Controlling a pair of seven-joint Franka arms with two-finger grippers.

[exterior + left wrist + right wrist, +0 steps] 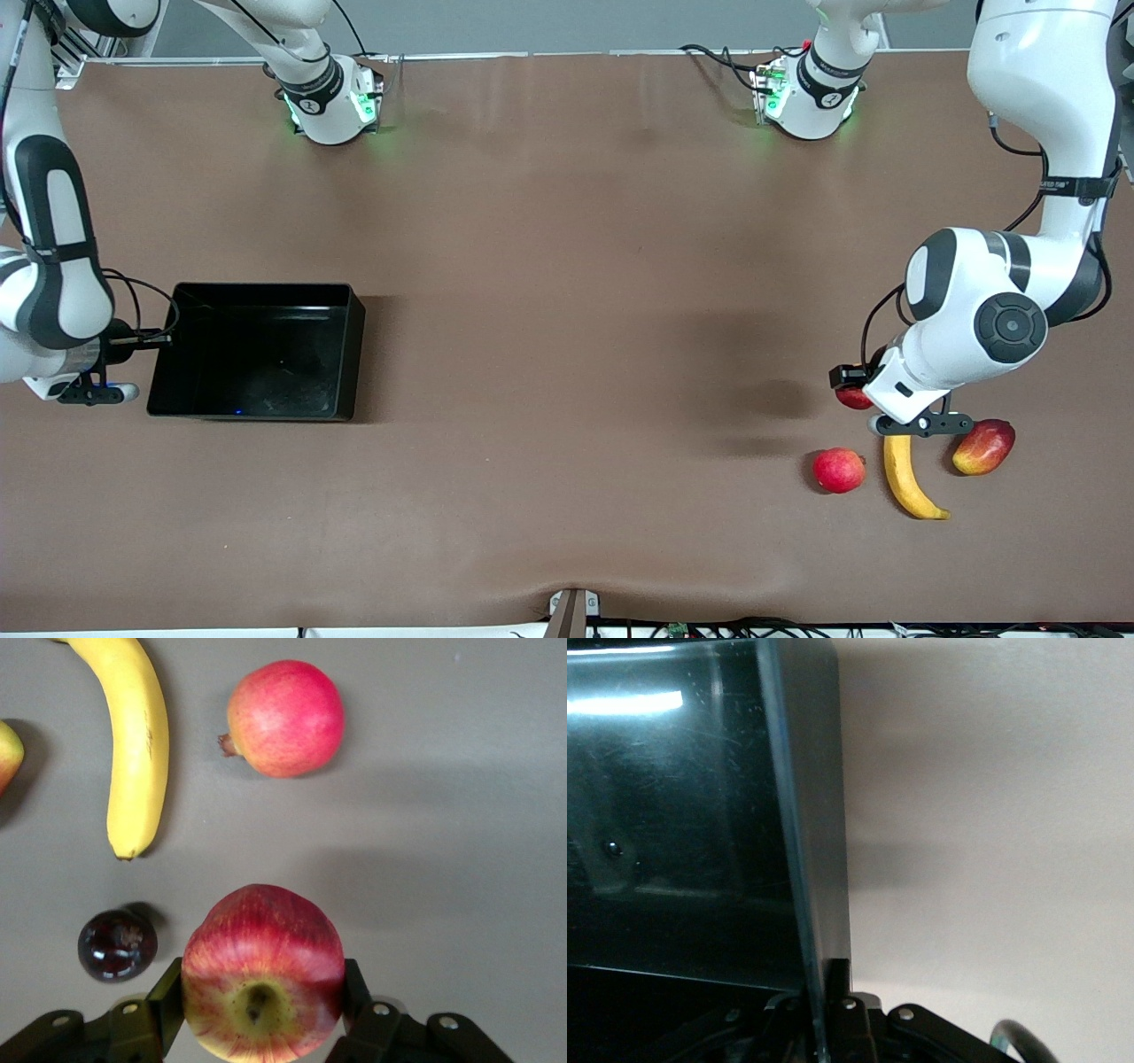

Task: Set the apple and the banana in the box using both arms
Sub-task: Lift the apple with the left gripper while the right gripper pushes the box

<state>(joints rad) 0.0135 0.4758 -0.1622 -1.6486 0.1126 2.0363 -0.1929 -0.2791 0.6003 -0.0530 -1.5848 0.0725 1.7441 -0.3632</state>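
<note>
The apple [262, 948], red with yellow streaks, sits between the fingers [166, 994] of my left gripper [262, 985], which is shut on it. In the front view the left gripper [849, 383] and apple [854, 399] are well above the left arm's end of the table. The yellow banana [909, 481] lies below them, nearer the front camera, and shows in the left wrist view [135, 744]. The black box [353, 354] stands at the right arm's end. My right gripper [159, 337] is shut on its end wall [819, 815], with the wall's edge between the jaws [826, 992].
A red-pink round fruit [839, 470] [285, 719] lies beside the banana. An oval red-yellow mango [983, 447] lies beside the banana, toward the left arm's end of the table. A small dark round fruit [117, 945] sits on the table below the apple.
</note>
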